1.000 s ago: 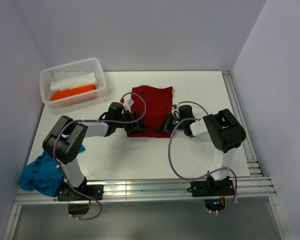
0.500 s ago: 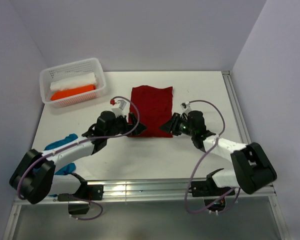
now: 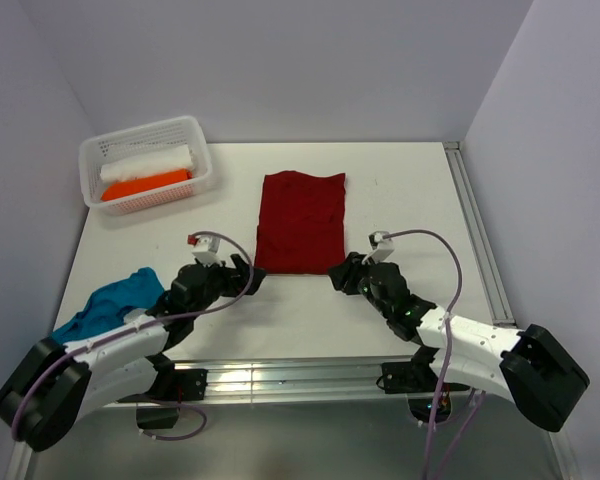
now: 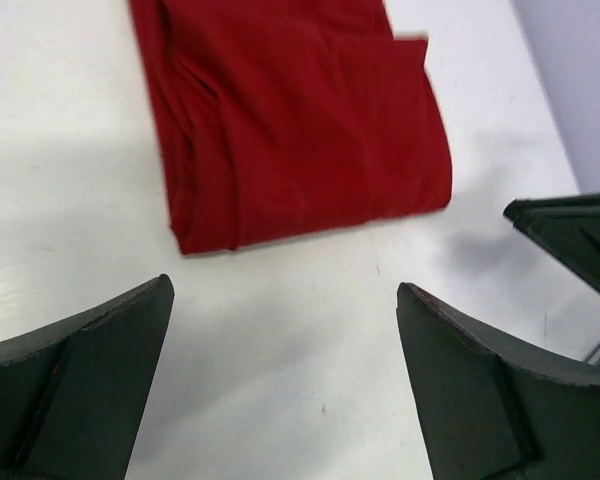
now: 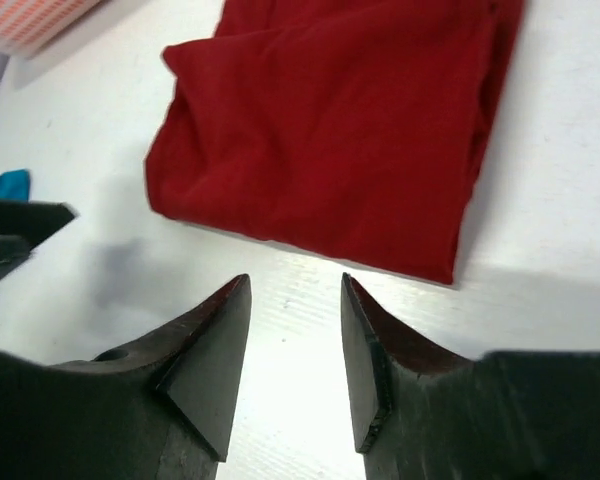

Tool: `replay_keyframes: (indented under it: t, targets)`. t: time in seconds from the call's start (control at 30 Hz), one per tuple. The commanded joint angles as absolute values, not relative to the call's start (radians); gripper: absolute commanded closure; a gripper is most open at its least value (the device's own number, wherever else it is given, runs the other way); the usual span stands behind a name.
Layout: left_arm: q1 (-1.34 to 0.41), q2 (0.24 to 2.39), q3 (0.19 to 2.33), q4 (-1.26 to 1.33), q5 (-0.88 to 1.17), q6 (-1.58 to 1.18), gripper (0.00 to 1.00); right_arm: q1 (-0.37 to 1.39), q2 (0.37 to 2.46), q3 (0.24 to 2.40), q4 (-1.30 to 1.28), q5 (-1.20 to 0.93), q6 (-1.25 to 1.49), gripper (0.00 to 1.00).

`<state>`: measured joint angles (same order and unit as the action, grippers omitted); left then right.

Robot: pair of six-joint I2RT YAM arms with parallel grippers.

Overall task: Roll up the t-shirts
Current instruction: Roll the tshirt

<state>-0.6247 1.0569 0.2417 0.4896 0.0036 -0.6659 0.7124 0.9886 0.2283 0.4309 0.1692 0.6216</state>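
- A teal shirt [image 3: 108,305] lies crumpled at the near left edge of the worktop [image 3: 400,190], beside my left arm.
- My left gripper [image 4: 283,290] has its jaws spread wide and empty. It sits low over bare worktop, just short of the near left corner of the red shirt [image 3: 300,222].
- My right gripper [image 5: 295,280] has its jaws parted only a little and grips nothing. It is just short of the shirt's near right corner.
- The red shirt lies folded flat mid-worktop.
- In the far left corner a basket [image 3: 142,130] holds an orange roll [image 3: 145,184] and a white roll [image 3: 148,161].
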Motion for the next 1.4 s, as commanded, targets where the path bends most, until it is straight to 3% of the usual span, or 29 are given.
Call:
replay_keyframes:
  t: [0.0, 0.03, 0.07, 0.13, 0.23, 0.27, 0.43, 0.57, 0.93, 1.17, 1.27, 1.37]
  targets:
    - [-0.629, 0.936, 0.122, 0.641, -0.126, -0.724, 0.00, 0.721, 0.992, 0.197, 0.509, 0.259, 0.613, 0.50]
    - [-0.629, 0.908, 0.092, 0.667, -0.141, -0.724, 0.01, 0.722, 0.992, 0.180, 0.532, 0.262, 0.609, 0.05]
    - [-0.627, 0.861, 0.068, 0.682, -0.150, -0.712, 0.01, 0.721, 0.994, 0.158, 0.567, 0.268, 0.603, 0.00]
    - [-0.629, 0.824, 0.028, 0.683, -0.184, -0.690, 0.00, 0.722, 1.005, 0.137, 0.603, 0.293, 0.589, 0.00]
    - [-0.629, 0.802, 0.011, 0.715, -0.193, -0.661, 0.05, 0.722, 1.069, 0.104, 0.701, 0.318, 0.584, 0.10]
    - [-0.629, 0.824, 0.014, 0.721, -0.195, -0.647, 0.09, 0.723, 1.119, 0.103, 0.719, 0.337, 0.587, 0.14]
    - [-0.629, 1.001, 0.041, 0.833, -0.199, -0.630, 0.12, 0.723, 1.253, 0.137, 0.785, 0.368, 0.558, 0.38]
    - [-0.630, 1.195, 0.067, 0.945, -0.187, -0.632, 0.16, 0.723, 1.325, 0.147, 0.836, 0.388, 0.540, 0.42]
    - [-0.629, 1.311, 0.100, 1.011, -0.175, -0.574, 0.14, 0.724, 1.465, 0.215, 0.856, 0.414, 0.515, 0.49]
    - [-0.629, 1.399, 0.144, 1.011, -0.137, -0.564, 0.16, 0.724, 1.482, 0.215, 0.857, 0.425, 0.526, 0.71]
    - [-0.630, 1.452, 0.172, 1.012, -0.129, -0.566, 0.18, 0.724, 1.480, 0.206, 0.864, 0.428, 0.532, 0.86]
    - [-0.629, 1.488, 0.187, 1.025, -0.118, -0.561, 0.19, 0.724, 1.494, 0.209, 0.877, 0.413, 0.528, 0.89]
